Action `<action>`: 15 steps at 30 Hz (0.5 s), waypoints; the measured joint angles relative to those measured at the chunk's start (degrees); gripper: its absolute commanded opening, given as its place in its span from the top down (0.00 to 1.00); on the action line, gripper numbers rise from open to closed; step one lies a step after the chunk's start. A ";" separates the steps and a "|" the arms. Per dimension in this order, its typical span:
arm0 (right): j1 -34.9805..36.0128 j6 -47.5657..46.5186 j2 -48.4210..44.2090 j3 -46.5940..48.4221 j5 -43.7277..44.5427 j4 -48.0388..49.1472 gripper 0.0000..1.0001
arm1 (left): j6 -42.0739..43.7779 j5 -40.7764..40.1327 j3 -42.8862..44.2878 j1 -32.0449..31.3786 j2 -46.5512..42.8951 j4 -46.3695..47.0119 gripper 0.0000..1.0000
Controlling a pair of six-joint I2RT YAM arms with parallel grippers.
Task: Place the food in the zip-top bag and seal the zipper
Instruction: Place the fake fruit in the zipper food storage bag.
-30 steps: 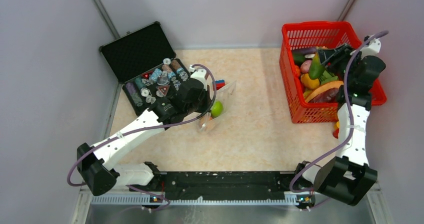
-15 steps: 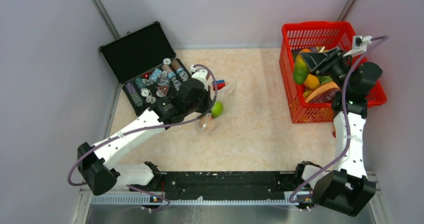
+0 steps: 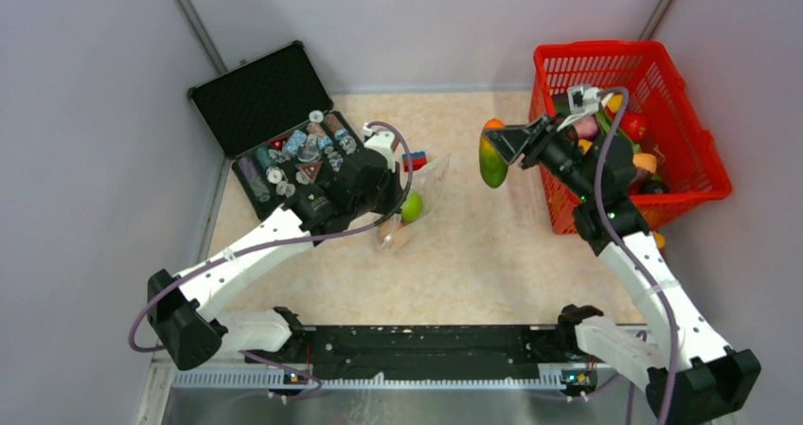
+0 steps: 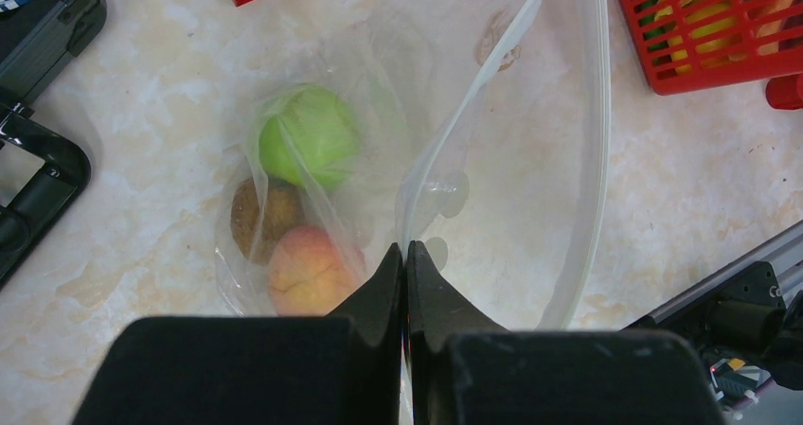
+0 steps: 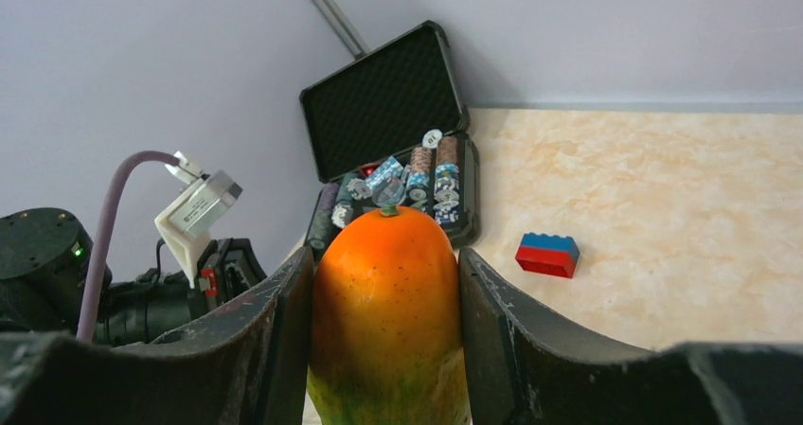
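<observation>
The clear zip-top bag [image 4: 511, 160] lies on the table with its mouth held open; its whitish zipper strip [image 4: 592, 160] curves along the right edge. Inside are a green round fruit [image 4: 310, 134], a brown fruit [image 4: 260, 217] and a peach-coloured fruit [image 4: 305, 269]. My left gripper [image 4: 405, 250] is shut on the bag's near rim; it shows in the top view [image 3: 390, 209] beside the bag [image 3: 417, 198]. My right gripper [image 5: 386, 283] is shut on an orange-and-green papaya [image 5: 386, 302], held in the air between basket and bag [image 3: 491, 157].
A red mesh basket [image 3: 696, 174] with more toy food stands at the right. An open black case [image 3: 275, 132] of poker chips sits at the back left. A red-and-blue toy brick [image 5: 547, 255] lies behind the bag.
My right gripper has lifted the papaya out of the red basket and carried it left over the table toward the bag. The left gripper and bag have stayed still.
</observation>
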 measured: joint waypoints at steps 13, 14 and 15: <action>19.85 -3.04 -1.70 -6.19 25.75 6.99 0.94 | -0.24 -0.04 0.02 0.00 -1.60 0.00 1.00; 20.74 -3.04 -1.40 -6.19 26.86 7.54 0.94 | -0.24 -0.04 0.02 0.00 -1.79 0.00 1.00; 21.92 -3.04 -1.05 -6.19 28.46 8.15 0.94 | -0.26 -0.07 0.02 0.00 -1.90 0.00 1.00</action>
